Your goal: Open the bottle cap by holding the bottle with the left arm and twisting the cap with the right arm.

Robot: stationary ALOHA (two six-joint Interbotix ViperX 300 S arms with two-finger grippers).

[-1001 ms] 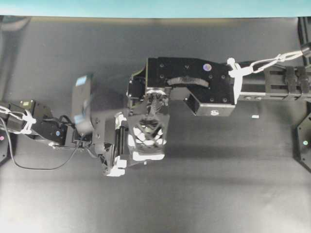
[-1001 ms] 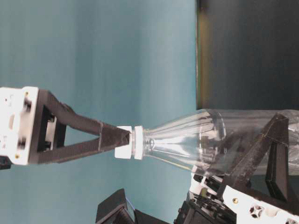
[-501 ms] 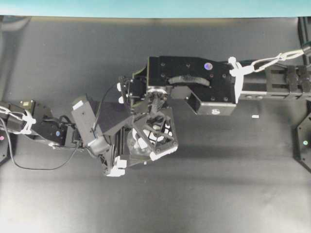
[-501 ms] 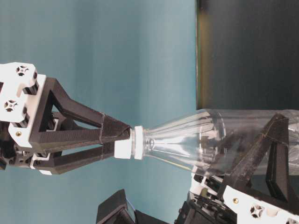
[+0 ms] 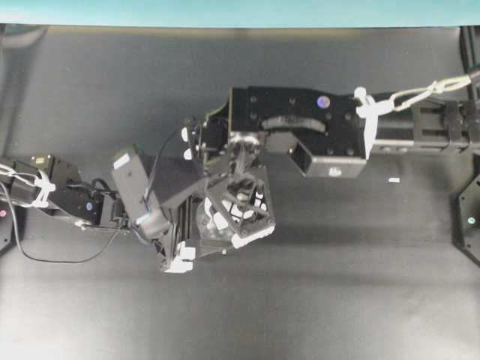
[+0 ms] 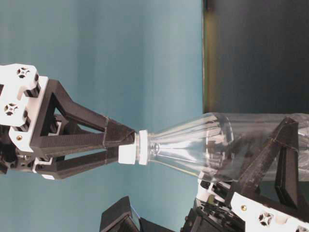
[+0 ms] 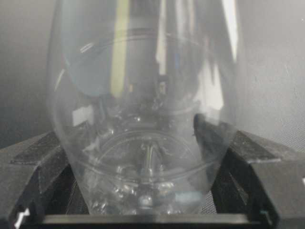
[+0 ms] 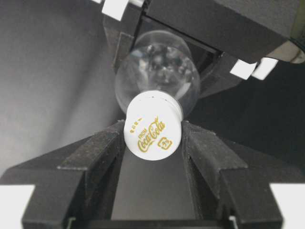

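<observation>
The clear plastic bottle [image 6: 203,140] stands upright on the dark table, seen lying sideways in the turned table-level view. My left gripper [image 7: 143,157] is shut on its lower body, with a black finger [image 7: 248,167] on each side. In the overhead view the left gripper [image 5: 180,232] sits left of the bottle [image 5: 217,225]. My right gripper [image 8: 152,138] is shut on the white bottle cap [image 8: 152,132], which bears gold lettering and sits on the neck [image 6: 128,153]. The right gripper [image 5: 236,210] hangs straight over the bottle and hides most of it from above.
A small white fleck of tape [image 5: 393,180] lies on the table to the right. Black mounts stand at the right edge [image 5: 469,217] and the left edge [image 5: 4,221]. A teal wall runs along the back.
The right gripper has turned about the cap's axis while staying shut on it; most of the turn came in the first half second. The left wrist stayed still. The bottle stays put.
</observation>
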